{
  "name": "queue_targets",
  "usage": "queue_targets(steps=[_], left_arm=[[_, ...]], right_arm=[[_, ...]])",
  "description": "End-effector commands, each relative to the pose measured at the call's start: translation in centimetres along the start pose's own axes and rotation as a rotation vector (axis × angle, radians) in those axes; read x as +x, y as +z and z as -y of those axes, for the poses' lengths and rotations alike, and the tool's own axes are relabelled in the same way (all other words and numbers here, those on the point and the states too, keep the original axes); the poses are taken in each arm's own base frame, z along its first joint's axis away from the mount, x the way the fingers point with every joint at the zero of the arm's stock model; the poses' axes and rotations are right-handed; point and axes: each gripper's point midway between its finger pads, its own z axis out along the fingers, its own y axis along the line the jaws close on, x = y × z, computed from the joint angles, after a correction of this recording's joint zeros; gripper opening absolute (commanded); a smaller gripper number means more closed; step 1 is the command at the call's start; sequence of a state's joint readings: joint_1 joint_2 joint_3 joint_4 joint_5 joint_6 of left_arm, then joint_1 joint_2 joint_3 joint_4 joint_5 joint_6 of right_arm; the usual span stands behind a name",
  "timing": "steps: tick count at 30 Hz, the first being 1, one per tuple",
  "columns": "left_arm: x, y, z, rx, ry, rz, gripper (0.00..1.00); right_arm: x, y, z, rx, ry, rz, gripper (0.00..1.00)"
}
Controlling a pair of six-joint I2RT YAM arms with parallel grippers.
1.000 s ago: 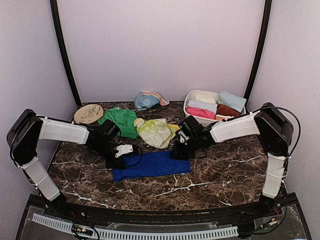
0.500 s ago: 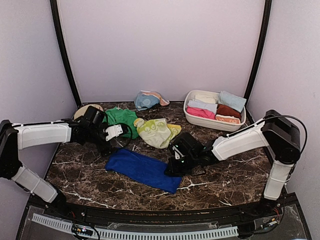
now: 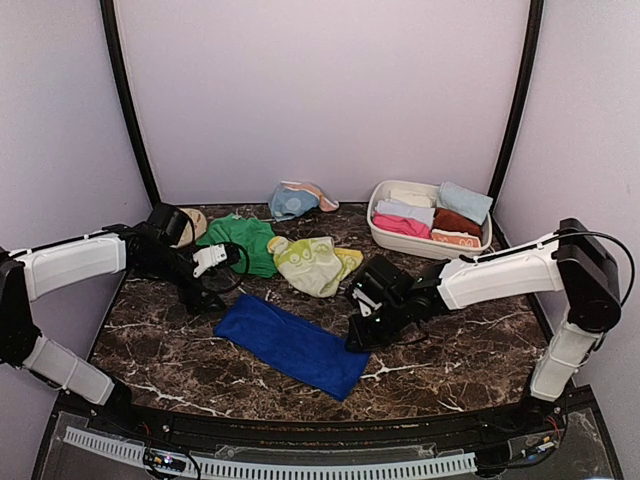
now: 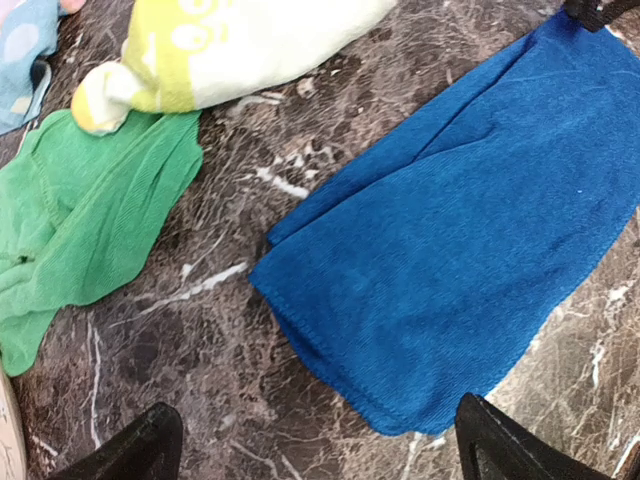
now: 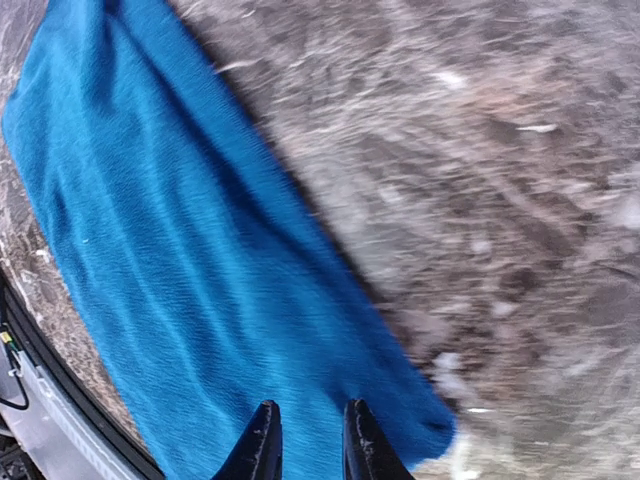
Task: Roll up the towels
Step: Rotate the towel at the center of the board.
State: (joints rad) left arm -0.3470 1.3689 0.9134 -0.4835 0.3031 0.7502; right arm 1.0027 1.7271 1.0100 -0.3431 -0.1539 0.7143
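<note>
Here the right claw (image 5: 305, 422) hangs over one end of the blue towel (image 3: 292, 345), fingers nearly pressed together on nothing visible, probably placed to start the roll. The left claw (image 4: 318, 445) is spread wide near the other end. The towel lies flat and slantwise, with bare worktop (image 3: 460, 335) around it and the green towel (image 3: 245, 243) close behind.

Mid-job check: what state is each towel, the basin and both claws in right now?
royal blue towel: flat folded strip, unrolled.
green towel: crumpled, unrolled.
yellow-green patterned towel: bunched, unrolled.
light blue towel: bunched, unrolled.
basin: holding rolled towels.
left claw: open, empty.
right claw: fingers nearly together over the royal blue towel; grip unclear.
</note>
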Motion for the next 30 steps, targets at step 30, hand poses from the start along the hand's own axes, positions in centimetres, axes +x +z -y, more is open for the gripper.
queue_targets(steps=[30], left_arm=[[2.1, 8.1, -2.0, -0.182, 0.289, -0.173, 0.69]], right_arm=[[8.1, 0.6, 2.7, 0.097, -0.050, -0.203, 0.17]])
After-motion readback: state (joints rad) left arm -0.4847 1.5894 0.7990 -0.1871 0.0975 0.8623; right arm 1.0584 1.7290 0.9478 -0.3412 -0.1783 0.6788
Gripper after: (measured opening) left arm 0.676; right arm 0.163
